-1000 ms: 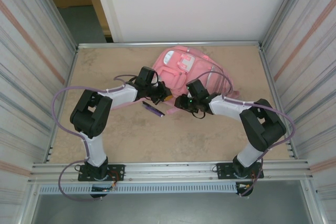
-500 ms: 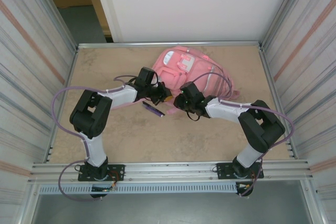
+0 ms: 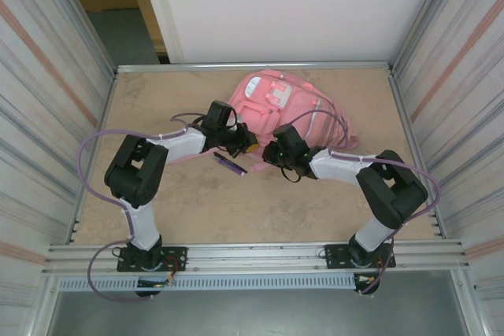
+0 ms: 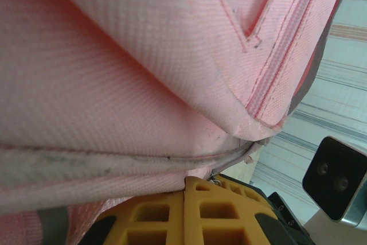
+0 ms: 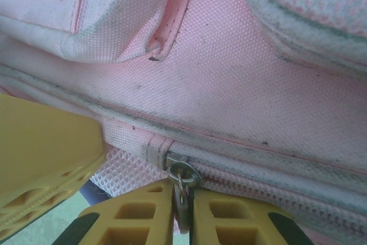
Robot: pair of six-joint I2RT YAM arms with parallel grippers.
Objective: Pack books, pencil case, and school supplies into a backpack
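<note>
**From above:** A large soft pink fabric backpack (image 3: 287,104) lies at the far centre of a mottled tan table (image 3: 157,116), its front pockets facing up. Both arms reach in to its near edge. The left gripper (image 3: 246,147) and right gripper (image 3: 270,153) sit just beside each other at the bag's hem. A slim purple pen (image 3: 230,164) lies on the bare tabletop just near of the left gripper, not yet packed. Striped sheets close in the left and right sides, with a white wall at the far end and an open gap at the far left corner.

**Left wrist:** The yellow fingers (image 4: 160,216) are pressed together on the backpack's piped seam, and the woven cloth drapes slack above them.

**Right wrist:** The yellow fingers are closing on a small metal zipper pull (image 5: 181,183) at the end of the pink zip track (image 5: 258,185), by a patch of mesh.

The bag looks light and floppy, and it would likely bunch rather than resist a tug. The best holds appear to be the seam and the pull, so one side anchors the cloth while the other draws the zip. The pull is small, smooth metal and could slip from the pads. The tabletop looks smooth enough for the bag to slide on.
</note>
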